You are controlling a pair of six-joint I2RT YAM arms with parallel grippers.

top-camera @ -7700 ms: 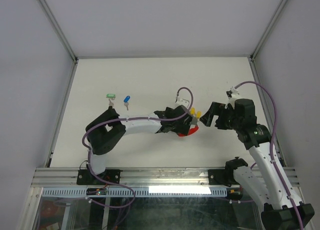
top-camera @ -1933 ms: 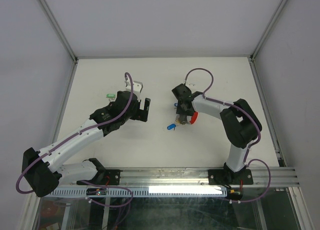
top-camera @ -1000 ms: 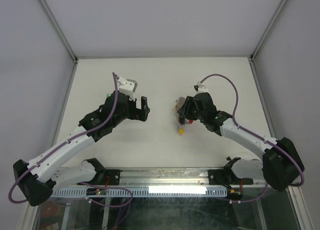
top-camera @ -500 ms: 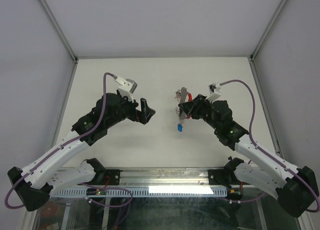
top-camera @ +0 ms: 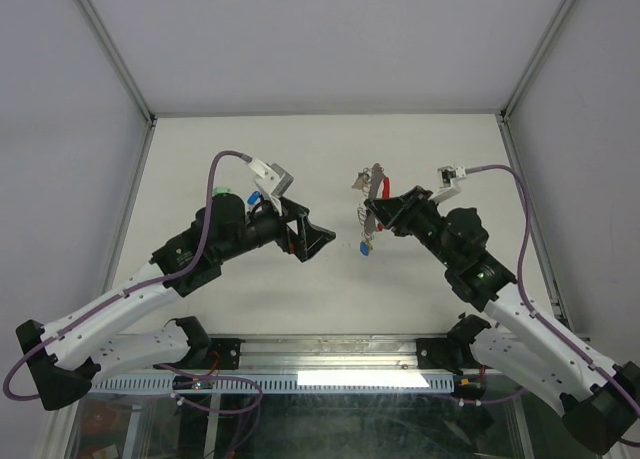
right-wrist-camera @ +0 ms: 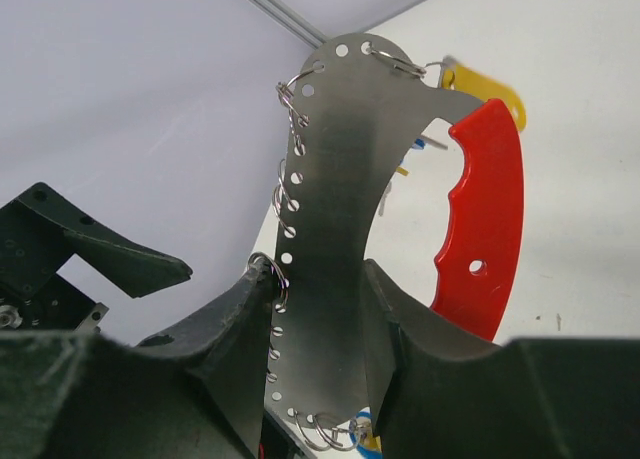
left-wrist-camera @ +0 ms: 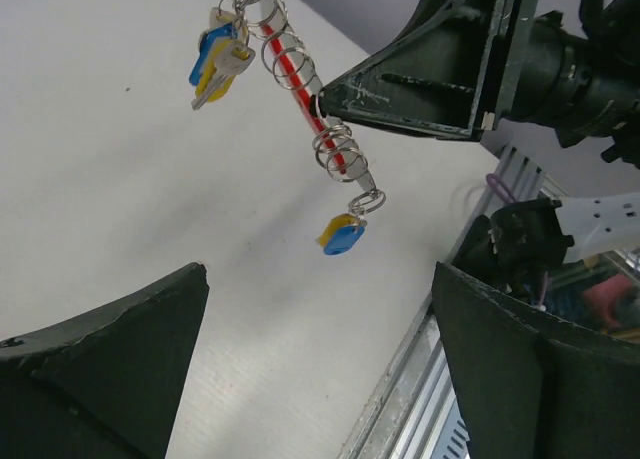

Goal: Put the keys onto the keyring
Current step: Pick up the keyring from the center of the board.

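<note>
Left claw [top-camera: 313,241] has swung nearer the keyring [top-camera: 379,186] in right claw [right-wrist-camera: 318,289]

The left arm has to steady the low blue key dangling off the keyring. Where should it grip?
Take the blue key by its plastic head, the widest part, hanging free below the lowest ring of the keyring. Probably come straight ahead with the open left gripper, which faces it; the right gripper clamps the plate higher up, out of the way.

Bright even light; faint soft shadows; left claw [left-wrist-camera: 315,279] slightly soft-focus.
</note>
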